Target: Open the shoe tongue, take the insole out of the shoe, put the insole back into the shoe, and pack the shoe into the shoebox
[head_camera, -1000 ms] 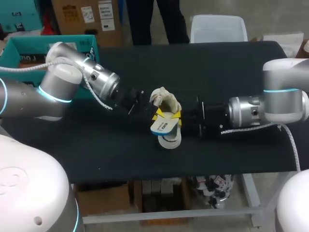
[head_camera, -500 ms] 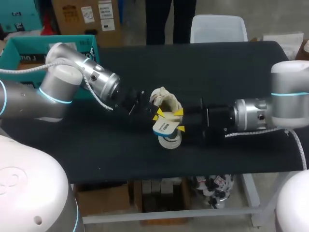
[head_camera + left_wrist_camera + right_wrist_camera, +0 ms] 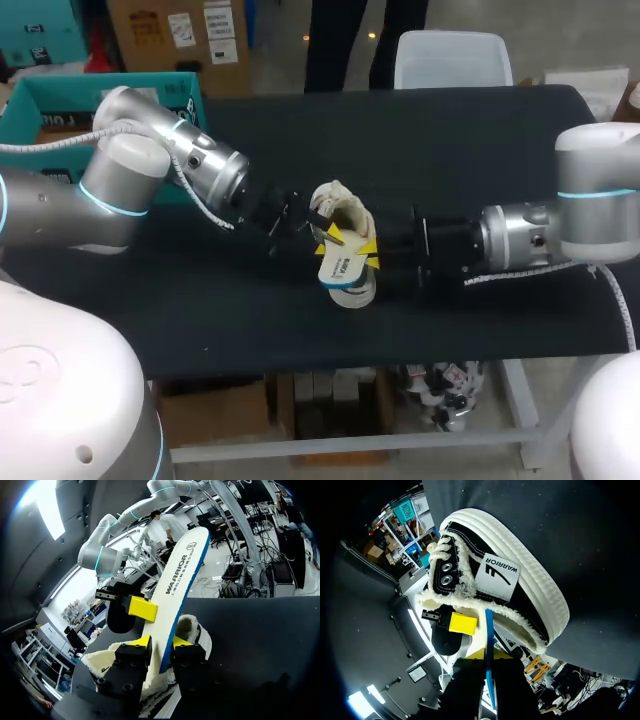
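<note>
A fleece-lined shoe [image 3: 345,205] lies mid-table [image 3: 450,150], its long axis running far to near. A white insole [image 3: 340,265] slants out of its opening, free end toward the near edge. The right gripper [image 3: 370,250] pinches the insole between 2 fingers; the left gripper's fingers are parted around it.

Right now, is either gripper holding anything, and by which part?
The insole, held by the right gripper only: the left gripper's fingers are parted around its lower end at the shoe opening, the right gripper clamps its two faces farther up.
</note>
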Controlling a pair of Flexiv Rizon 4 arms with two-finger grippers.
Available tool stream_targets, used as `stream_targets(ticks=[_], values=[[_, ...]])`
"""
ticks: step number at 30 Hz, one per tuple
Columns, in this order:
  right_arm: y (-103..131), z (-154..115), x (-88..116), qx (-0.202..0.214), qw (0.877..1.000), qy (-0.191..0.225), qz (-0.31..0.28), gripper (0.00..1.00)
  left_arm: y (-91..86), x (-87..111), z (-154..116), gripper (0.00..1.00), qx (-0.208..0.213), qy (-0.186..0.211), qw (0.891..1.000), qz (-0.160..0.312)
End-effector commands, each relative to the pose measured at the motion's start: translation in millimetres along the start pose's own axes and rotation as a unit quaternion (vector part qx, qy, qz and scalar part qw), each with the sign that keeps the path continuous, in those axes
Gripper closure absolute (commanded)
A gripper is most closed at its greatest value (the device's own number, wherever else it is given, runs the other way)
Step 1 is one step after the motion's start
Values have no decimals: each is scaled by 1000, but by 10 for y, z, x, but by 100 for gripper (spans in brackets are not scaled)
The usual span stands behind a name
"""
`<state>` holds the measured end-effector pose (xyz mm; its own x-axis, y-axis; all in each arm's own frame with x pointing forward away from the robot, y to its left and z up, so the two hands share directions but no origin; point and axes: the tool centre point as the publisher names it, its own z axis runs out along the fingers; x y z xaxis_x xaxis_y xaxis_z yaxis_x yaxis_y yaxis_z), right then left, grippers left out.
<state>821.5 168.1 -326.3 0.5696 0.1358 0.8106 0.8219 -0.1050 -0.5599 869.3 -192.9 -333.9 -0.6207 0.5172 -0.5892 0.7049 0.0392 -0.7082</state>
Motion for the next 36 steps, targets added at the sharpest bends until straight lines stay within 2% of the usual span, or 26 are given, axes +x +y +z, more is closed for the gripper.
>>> stream_targets(ticks=[1,3,4,5,6,12,17,25,32,36], values=[[27,2,13,3,1000,-3,1,100,-186,11,-35,25,-9,0,1000,7],[22,-6,11,2,1000,-3,0,100,-220,11,-25,50,-9,8,1000,13],[19,-9,10,1,1000,-3,0,100,-228,16,-7,55,-11,11,1000,13],[18,-10,10,1,1000,-3,0,100,-227,18,3,71,-11,14,1000,13],[17,-11,9,1,1000,-3,0,100,-222,21,17,100,-12,16,1000,13],[10,0,6,12,999,-28,-14,100,-168,4,45,100,-19,42,999,17],[28,30,29,25,997,-66,-34,100,-140,-24,44,100,-29,55,998,25],[110,117,121,26,993,-108,-44,100,-146,-69,16,100,-47,83,994,48],[223,149,139,19,990,-130,-43,100,-105,-107,39,100,-54,99,992,62],[302,158,127,13,990,-136,-38,100,-10,-103,55,100,-58,104,991,63]])
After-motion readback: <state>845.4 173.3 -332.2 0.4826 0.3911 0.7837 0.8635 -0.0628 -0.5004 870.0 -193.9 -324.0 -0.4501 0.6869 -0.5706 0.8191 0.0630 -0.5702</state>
